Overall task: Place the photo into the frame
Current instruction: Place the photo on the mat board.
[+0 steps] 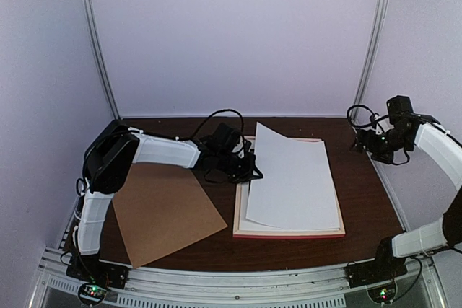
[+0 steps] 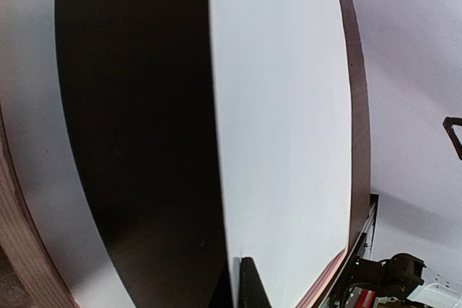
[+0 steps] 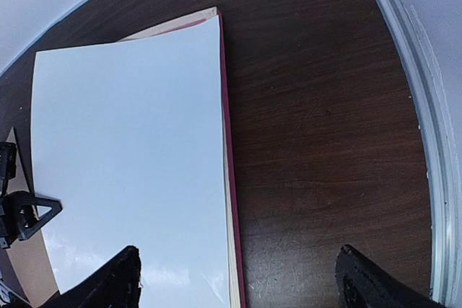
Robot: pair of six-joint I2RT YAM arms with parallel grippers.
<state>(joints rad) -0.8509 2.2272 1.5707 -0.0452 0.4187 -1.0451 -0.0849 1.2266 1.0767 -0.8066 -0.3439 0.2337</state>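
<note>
The frame (image 1: 289,234) lies flat on the dark table, with a pink edge and pale wood sides. Over it rests the photo (image 1: 296,178), showing only a blank white side, its left edge lifted and its right edge down on the frame. My left gripper (image 1: 249,171) is shut on that lifted left edge. In the left wrist view the white photo (image 2: 289,106) fills the right half over a dark shadow, with one finger (image 2: 250,288) against it. My right gripper (image 1: 364,142) hangs open above the table's back right. Its wrist view shows the photo (image 3: 130,142) and the frame (image 3: 226,142) below its open gripper (image 3: 240,279).
A brown backing board (image 1: 166,210) lies flat on the left of the table, under my left arm. Bare dark table (image 3: 325,142) lies to the right of the frame. Pale walls stand close around the back and sides.
</note>
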